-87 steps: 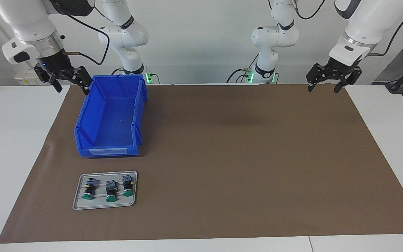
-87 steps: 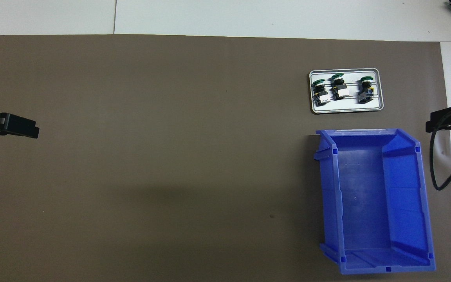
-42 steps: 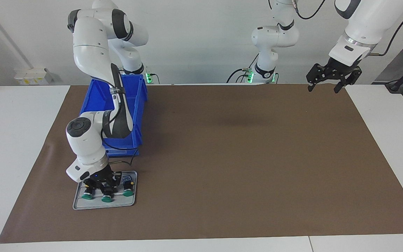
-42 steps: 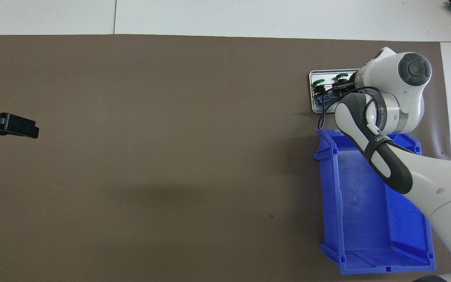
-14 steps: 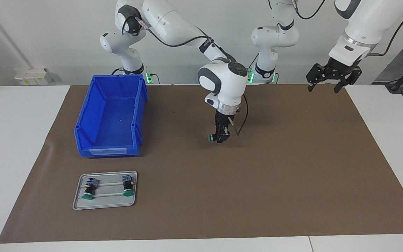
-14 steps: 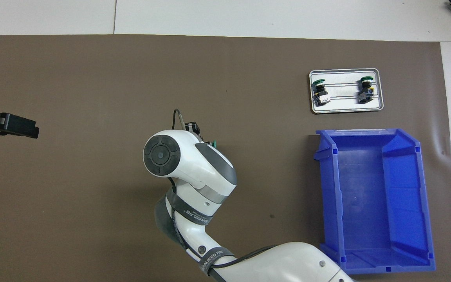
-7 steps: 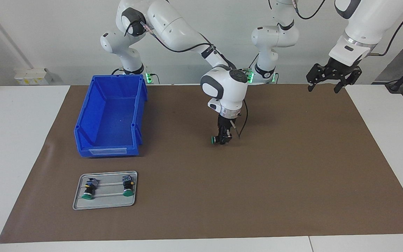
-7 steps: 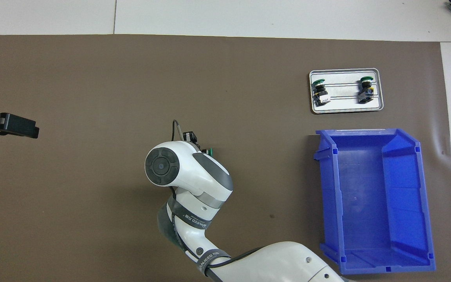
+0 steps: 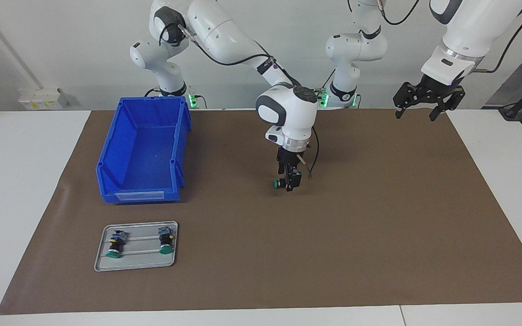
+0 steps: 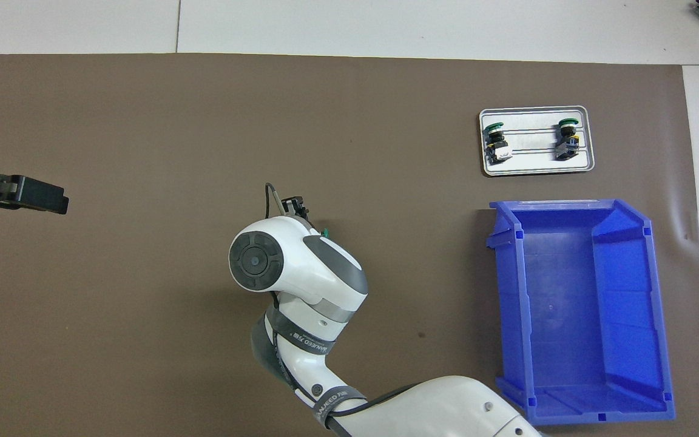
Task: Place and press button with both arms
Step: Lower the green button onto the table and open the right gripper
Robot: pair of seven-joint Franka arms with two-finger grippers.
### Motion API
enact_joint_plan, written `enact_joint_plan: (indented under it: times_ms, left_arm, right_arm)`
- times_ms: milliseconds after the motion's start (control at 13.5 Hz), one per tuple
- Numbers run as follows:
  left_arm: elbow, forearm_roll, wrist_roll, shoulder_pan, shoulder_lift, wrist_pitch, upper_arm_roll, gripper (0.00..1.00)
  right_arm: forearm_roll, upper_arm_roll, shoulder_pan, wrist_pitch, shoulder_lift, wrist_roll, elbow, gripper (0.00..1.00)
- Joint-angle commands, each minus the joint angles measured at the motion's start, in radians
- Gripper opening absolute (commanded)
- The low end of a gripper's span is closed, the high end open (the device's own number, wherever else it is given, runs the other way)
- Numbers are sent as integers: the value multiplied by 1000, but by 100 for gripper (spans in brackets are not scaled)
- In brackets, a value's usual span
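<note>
A button [image 9: 281, 183] with a green cap and a black body is at the middle of the brown mat, level with the bin's front wall. My right gripper [image 9: 289, 184] points down at a slight tilt right at it, on the body end, and hides most of it. It is opening to let go of the button. From overhead only a sliver of the green cap [image 10: 325, 232] peeks out beside the right arm's wrist. My left gripper [image 9: 416, 112] hangs open and holds nothing above the mat's corner by the left arm's base, and its tip shows at the overhead view's edge [image 10: 43, 201].
A grey tray [image 9: 102, 265] holds two more buttons [image 9: 115, 245] [image 9: 166, 242] near the table's edge farthest from the robots, at the right arm's end. A blue bin [image 9: 138, 195] stands on the mat between that tray and the right arm's base.
The right gripper took the middle button off the tray and carried it to the mat's middle, rising a little in the last second. The left gripper edged slightly inward.
</note>
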Motion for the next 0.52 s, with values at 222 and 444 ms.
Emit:
enact_joint_plan:
  times_ms: [222, 444]
  left_arm:
    - [-56, 14, 211, -64, -27, 82, -11, 96]
    - [-83, 2, 364, -157, -27, 130, -12, 95]
  right_arm:
    - [15, 12, -176, -16, -275, -415, -181, 100]
    - [19, 12, -271, -79, -326, -762, -185, 100]
